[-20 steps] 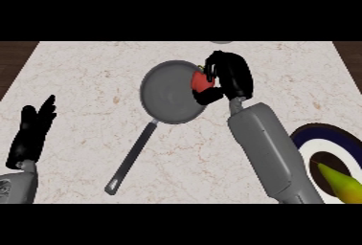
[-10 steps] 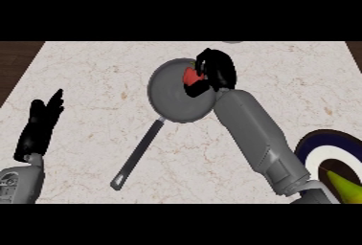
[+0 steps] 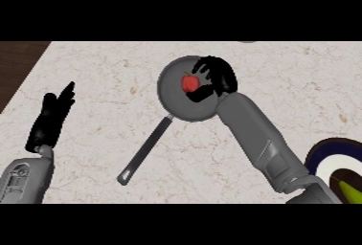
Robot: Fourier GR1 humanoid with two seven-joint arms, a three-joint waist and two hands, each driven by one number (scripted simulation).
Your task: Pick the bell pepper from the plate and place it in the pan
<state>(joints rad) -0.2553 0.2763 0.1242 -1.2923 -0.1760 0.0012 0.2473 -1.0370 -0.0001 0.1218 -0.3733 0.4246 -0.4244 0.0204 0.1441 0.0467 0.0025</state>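
Pale marbled stone makes up the worktop [image 3: 106,72], with a strip of dark wood showing past its upper left corner. Near the middle lies the grey pan [image 3: 176,103], its long handle running down and to the left. The right hand [image 3: 216,79] reaches over the pan's right side, fingers spread apart and curved. The red bell pepper [image 3: 189,83] sits inside the pan, just left of the palm and between the fingers and thumb; whether they touch it cannot be told. At the right edge a plate [image 3: 322,160] with a dark blue rim and white band shows partly, with something yellow-green on it. The left hand [image 3: 51,122] rests open at the left, fingers pointing up.
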